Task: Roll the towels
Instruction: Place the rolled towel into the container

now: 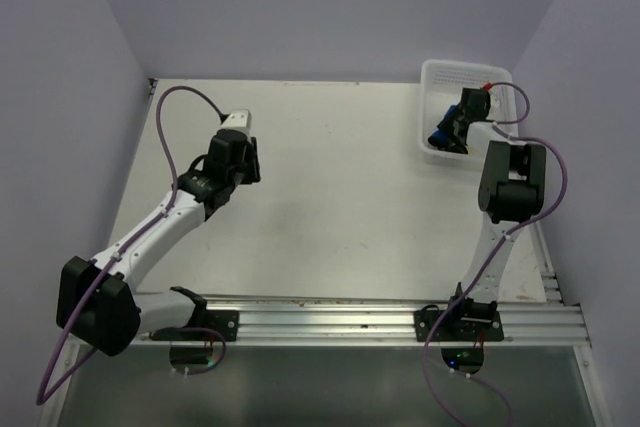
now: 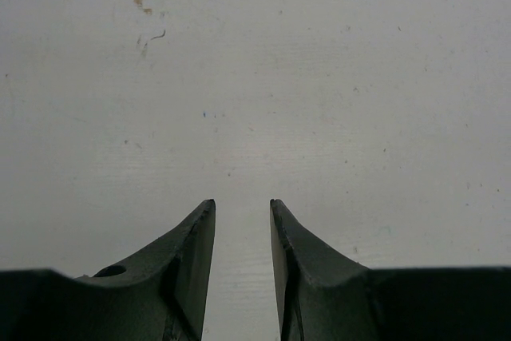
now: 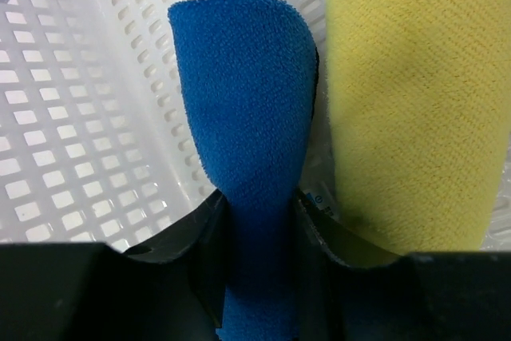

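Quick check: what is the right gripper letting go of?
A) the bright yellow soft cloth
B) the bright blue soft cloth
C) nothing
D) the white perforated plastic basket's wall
B: in the right wrist view the bright blue soft cloth sits between the right gripper's fingers, the bright yellow soft cloth lying free beside it in the white perforated plastic basket.

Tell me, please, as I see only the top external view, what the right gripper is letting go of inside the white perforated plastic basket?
Observer: The right gripper is letting go of a bright blue terry towel, bunched between its fingers.
Operator: Is the second towel there too?
Observer: Yes, a bright yellow terry towel lies beside the blue one in the basket.
Operator: And the left gripper?
Observer: It is open, holding nothing, above the white tabletop.
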